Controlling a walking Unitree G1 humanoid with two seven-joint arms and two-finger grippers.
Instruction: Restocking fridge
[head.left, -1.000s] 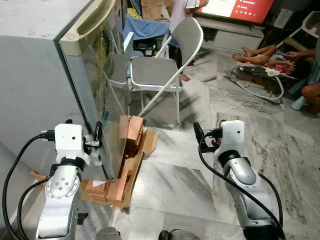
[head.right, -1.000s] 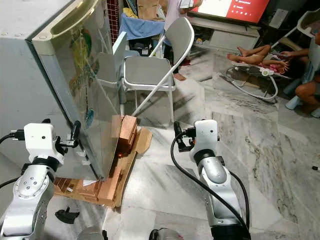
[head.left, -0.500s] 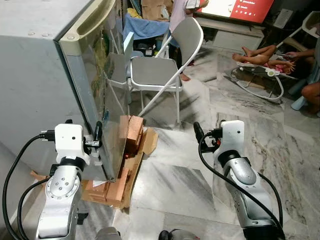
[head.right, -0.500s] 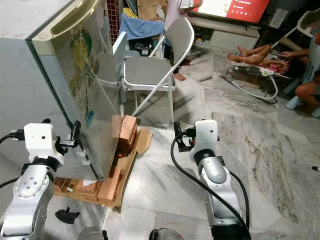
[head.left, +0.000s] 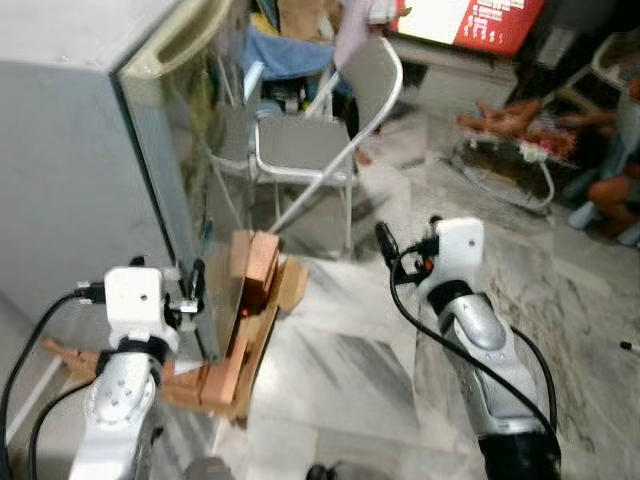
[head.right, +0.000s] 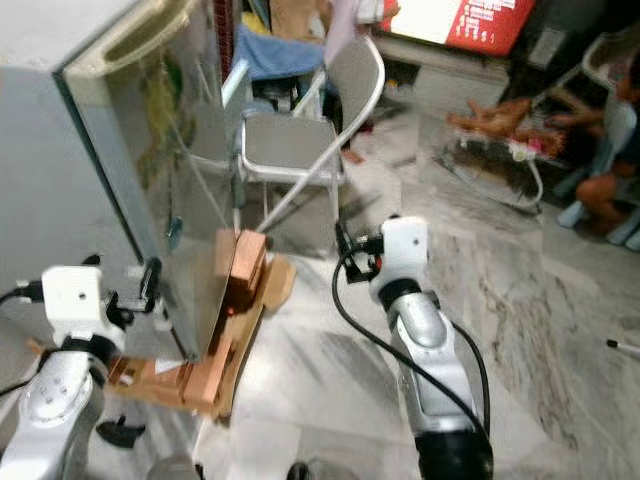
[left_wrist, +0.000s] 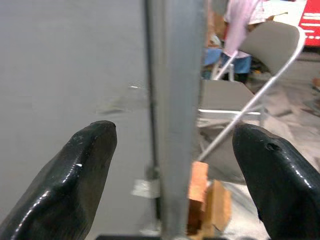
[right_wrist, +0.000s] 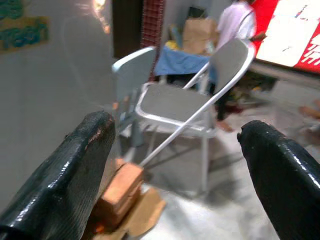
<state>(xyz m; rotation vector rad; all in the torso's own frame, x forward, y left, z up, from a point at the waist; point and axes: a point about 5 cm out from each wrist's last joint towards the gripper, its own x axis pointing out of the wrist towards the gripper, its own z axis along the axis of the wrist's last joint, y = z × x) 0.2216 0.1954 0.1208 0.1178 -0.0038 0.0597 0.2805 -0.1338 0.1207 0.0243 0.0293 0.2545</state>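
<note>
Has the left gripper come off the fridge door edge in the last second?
No. The left gripper still straddles the fridge door edge, open, as before; the whole head view shifted and blurred, so the camera moved.

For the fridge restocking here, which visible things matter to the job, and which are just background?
Job:
fridge, door shut
left gripper, open, straddling the door's edge
right gripper, open, over the floor

Lying about:
folding chair
bricks and cardboard under the fridge
baby in a bouncer, people sitting and standing nearby

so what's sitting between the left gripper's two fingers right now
The grey fridge's front corner edge stands between the left gripper's two open black fingers, seen in the left wrist view; contact can't be confirmed.
</note>
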